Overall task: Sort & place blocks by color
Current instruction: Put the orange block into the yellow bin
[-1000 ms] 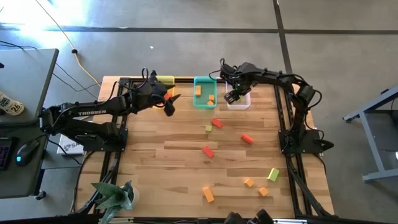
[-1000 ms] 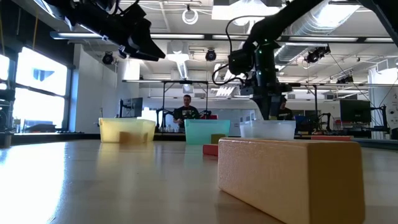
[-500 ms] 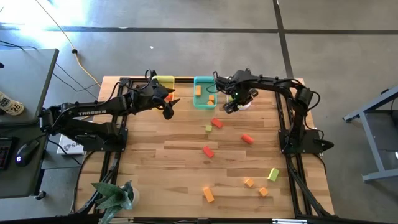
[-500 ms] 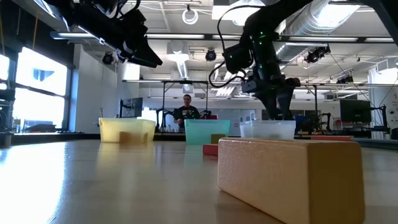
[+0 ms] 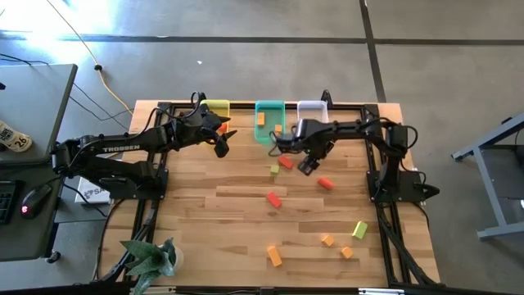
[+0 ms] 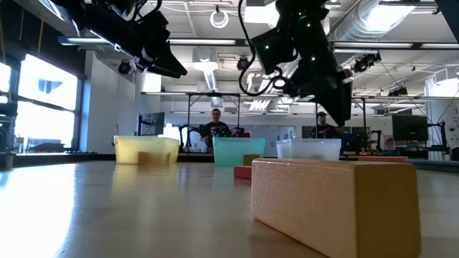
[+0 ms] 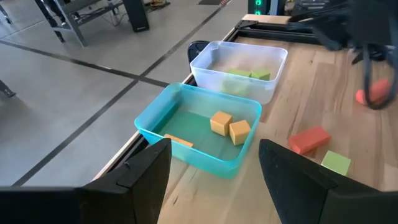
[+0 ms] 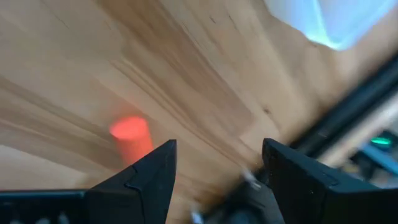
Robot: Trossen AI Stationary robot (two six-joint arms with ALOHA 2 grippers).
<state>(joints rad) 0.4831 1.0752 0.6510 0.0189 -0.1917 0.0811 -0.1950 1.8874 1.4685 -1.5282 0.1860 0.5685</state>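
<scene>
Moved off the clear bin point(image 5: 312, 110), the right end effector point(image 5: 304, 164) is spread wide, empty, above a red block point(image 5: 325, 183). Small red, orange and green blocks point(image 5: 273, 198) are scattered over the surface point(image 5: 221, 213). Left end effector point(image 5: 226, 137) is held wide.

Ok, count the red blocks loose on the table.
3 red blocks: one near the teal bin, one mid-table, one beside the right pincer. Binned ones may be hidden.

bins point(image 5: 268, 107) in a row at table's point(image 5: 205, 213) far edge | blocks point(image 5: 274, 199) scattered mid-table and near front right corner
</scene>
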